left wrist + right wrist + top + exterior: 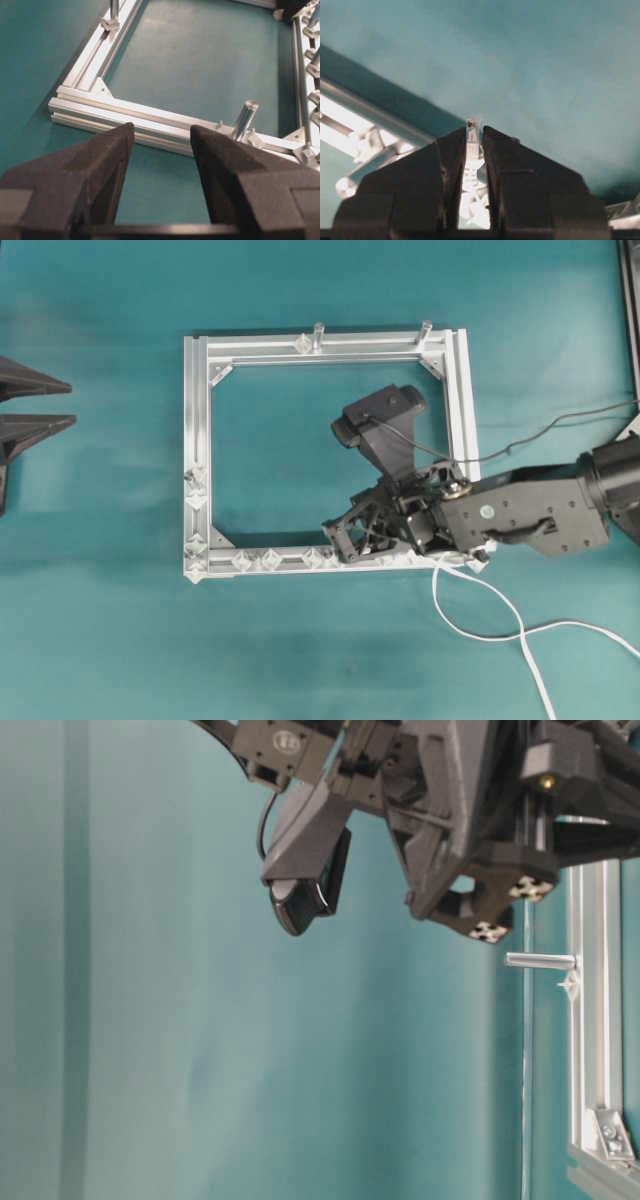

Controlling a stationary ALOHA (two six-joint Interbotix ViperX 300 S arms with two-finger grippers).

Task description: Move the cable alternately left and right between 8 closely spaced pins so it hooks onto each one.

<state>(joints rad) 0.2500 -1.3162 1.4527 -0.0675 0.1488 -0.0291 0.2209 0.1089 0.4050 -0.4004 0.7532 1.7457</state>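
Note:
The silver frame (200, 410) lies flat, and small clear pins (268, 560) stand in pairs along its near rail and left rail. My right gripper (337, 540) hovers over the near rail, just right of the pins. In the right wrist view that gripper (475, 134) is shut on the cable's small white plug (474, 125), whose tip pokes out past the fingertips. The white cable (435, 590) trails from under the right arm toward the near right. Far to the left, my left gripper (73, 404) stays outside the frame. Its own view shows it (162, 132) open with nothing in it.
Two taller grey posts (318, 337) stand on the frame's far rail, and one post (245, 117) shows beyond the left fingers. The right wrist camera (378, 415) hangs over the frame's inside. A thin black wire (540, 435) runs off to the right.

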